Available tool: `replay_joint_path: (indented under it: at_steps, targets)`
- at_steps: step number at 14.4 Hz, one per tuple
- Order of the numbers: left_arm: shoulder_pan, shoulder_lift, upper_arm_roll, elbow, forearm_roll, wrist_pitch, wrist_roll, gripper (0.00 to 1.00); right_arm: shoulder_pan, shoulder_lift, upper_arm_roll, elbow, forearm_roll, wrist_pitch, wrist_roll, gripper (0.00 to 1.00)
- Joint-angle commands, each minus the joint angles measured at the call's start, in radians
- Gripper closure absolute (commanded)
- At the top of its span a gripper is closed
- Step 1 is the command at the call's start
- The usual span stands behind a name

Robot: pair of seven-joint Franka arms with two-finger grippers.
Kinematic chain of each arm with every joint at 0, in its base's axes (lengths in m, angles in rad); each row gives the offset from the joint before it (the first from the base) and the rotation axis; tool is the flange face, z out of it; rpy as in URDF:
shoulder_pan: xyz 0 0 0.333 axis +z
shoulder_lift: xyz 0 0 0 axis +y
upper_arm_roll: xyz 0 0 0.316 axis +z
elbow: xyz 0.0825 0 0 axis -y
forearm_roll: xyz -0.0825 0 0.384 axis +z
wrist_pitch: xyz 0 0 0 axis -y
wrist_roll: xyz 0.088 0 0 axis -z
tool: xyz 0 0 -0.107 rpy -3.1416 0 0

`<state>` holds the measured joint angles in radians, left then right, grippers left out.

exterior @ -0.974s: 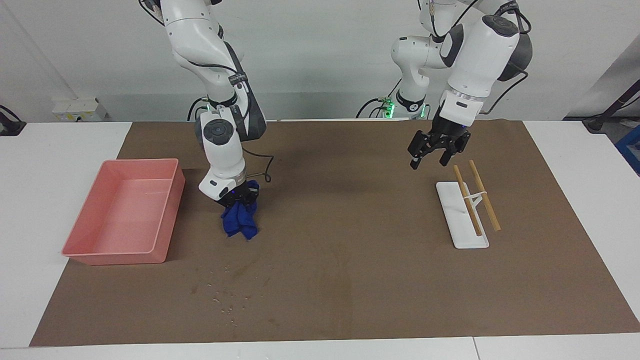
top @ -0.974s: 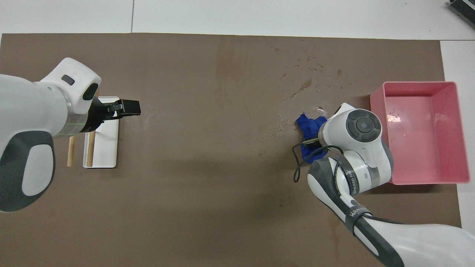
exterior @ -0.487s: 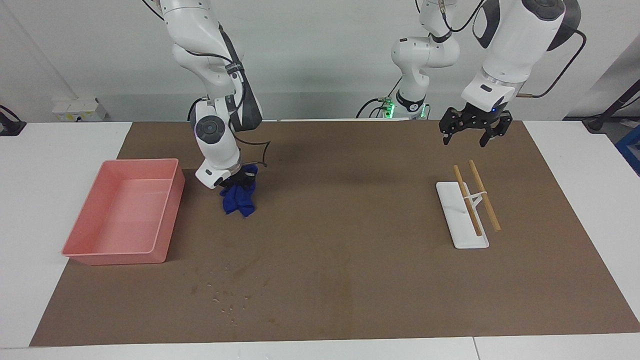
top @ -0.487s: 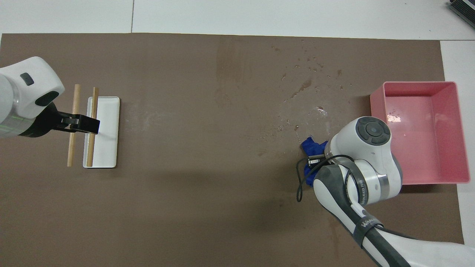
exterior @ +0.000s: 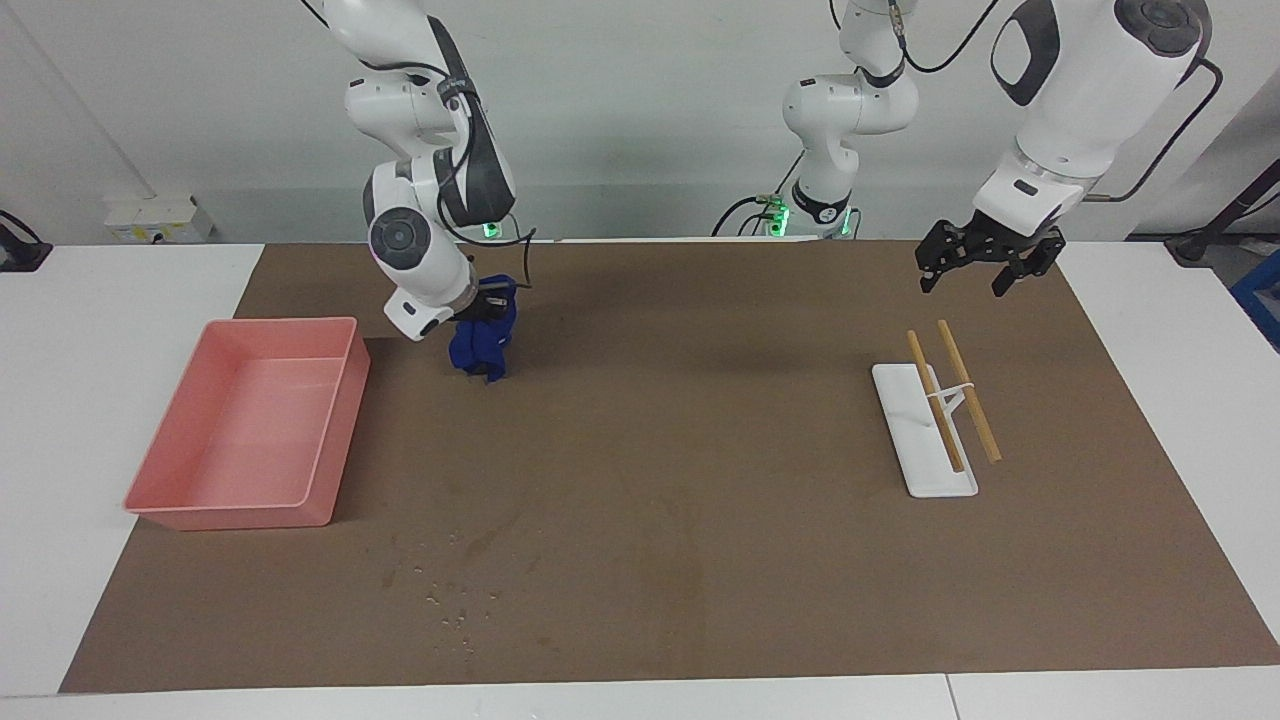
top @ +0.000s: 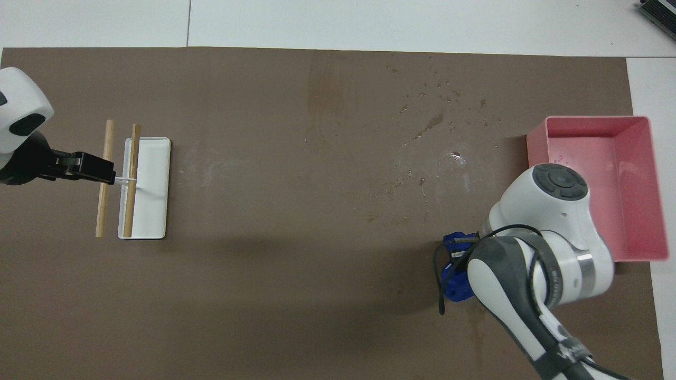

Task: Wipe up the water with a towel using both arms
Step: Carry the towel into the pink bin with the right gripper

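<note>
Gripping the towel [exterior: 482, 345] in closed jaws, right gripper [exterior: 484, 310] raised above the mat, left gripper [exterior: 981, 262] jaws spread, empty.

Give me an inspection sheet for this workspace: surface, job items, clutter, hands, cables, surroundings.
Surface: brown mat on a white table; damp streaks on it.
Job items: water droplets lie on the mat farther from the robots than the pink tray; towel hangs lifted, clear of the droplets.
Clutter: white holder with two wooden sticks toward the left arm's end; the tray toward the right arm's end.
Hands: right hand shut on the towel, raised over the mat beside the tray; left hand open, raised over the mat's edge.
Cables: black cable loops at the right wrist.
Surroundings: white wall, socket box.
</note>
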<state>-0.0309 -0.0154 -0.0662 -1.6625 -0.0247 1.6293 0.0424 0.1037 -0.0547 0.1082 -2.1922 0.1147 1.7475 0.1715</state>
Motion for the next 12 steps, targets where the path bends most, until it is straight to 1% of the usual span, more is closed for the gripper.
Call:
replay_joint_path:
  at_steps: [1,2,4,6,7,9,10,11,12]
  targets:
    - [-0.009,-0.006,-0.012,-0.003,-0.012,0.006,0.005,0.00,-0.082,-0.050,0.001,0.167,-0.111,-0.192,-0.122,1.00]
    - [-0.012,-0.006,-0.012,-0.003,-0.012,0.007,0.005,0.00,-0.113,-0.044,-0.001,0.216,-0.163,-0.207,-0.194,1.00]
    - [-0.009,-0.003,-0.012,0.010,-0.012,-0.011,0.002,0.00,-0.189,-0.030,0.002,0.250,-0.249,-0.169,-0.356,1.00]
    - [-0.009,0.017,-0.010,0.097,-0.001,-0.113,0.002,0.00,-0.249,-0.017,0.002,0.246,-0.369,-0.015,-0.542,1.00]
    - [-0.007,0.031,-0.010,0.121,-0.009,-0.138,0.002,0.00,-0.290,-0.013,0.002,0.238,-0.388,0.062,-0.626,1.00]
    - [-0.001,0.031,-0.012,0.106,-0.011,-0.125,0.008,0.00,-0.352,0.012,0.002,0.233,-0.392,0.189,-0.772,1.00]
    - [0.003,0.023,-0.010,0.087,-0.012,-0.117,0.014,0.00,-0.367,0.025,0.002,0.232,-0.392,0.226,-0.783,1.00]
    - [0.002,0.020,-0.009,0.081,-0.011,-0.108,0.014,0.00,-0.378,0.029,0.002,0.226,-0.391,0.245,-0.781,0.97]
    - [-0.004,0.018,-0.009,0.079,-0.011,-0.111,0.007,0.00,-0.378,0.027,0.002,0.212,-0.389,0.272,-0.784,0.27]
